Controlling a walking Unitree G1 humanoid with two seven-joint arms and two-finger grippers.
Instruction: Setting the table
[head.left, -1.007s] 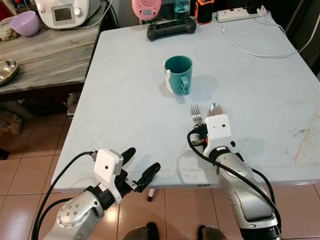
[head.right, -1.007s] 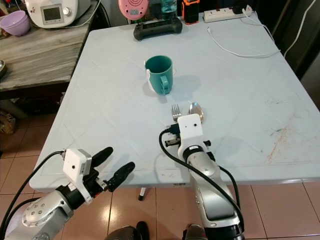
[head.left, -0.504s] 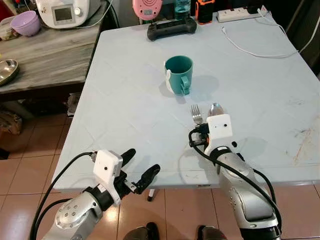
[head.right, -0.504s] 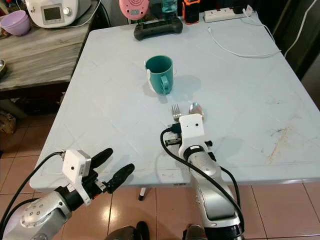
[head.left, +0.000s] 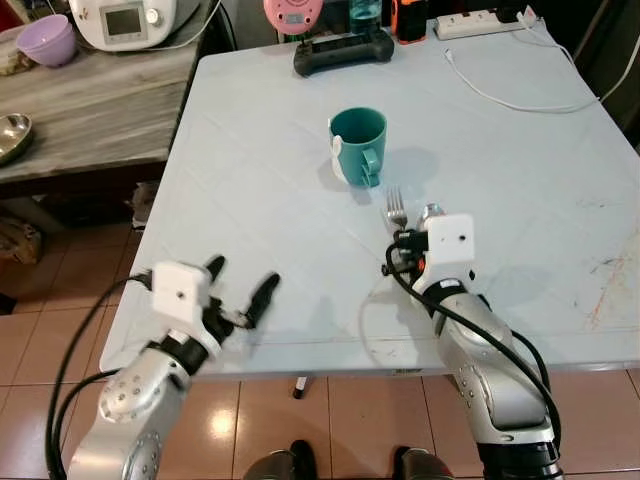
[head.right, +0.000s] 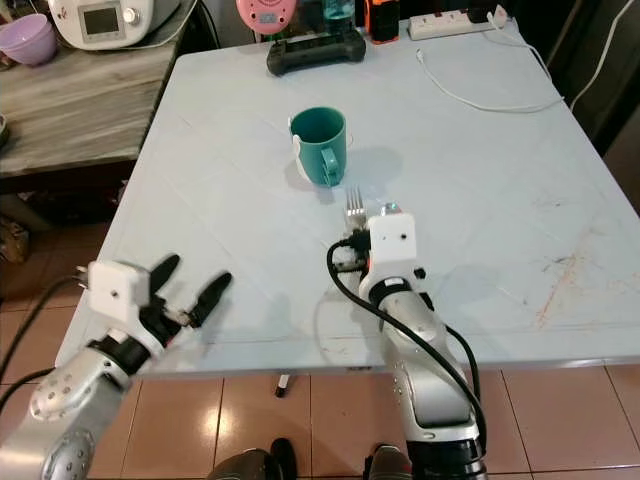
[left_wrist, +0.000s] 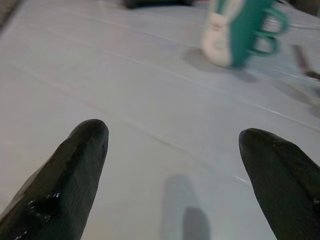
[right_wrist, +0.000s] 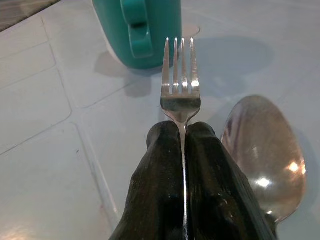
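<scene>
Since a second ago the right gripper (right_wrist: 182, 137) has carried its fork (right_wrist: 180, 82) nearer the teal mug (head.left: 357, 146); fingers pinched shut on the neck, tines forward, presumably for laying beside the spoon (right_wrist: 262, 150). Left gripper (head.left: 240, 295) has risen over the table (head.left: 520, 160) edge, spread wide, empty. Fork handle hidden.

A black game controller (head.left: 342, 53) and a white cable (head.left: 505, 95) lie at the table's far edge.
</scene>
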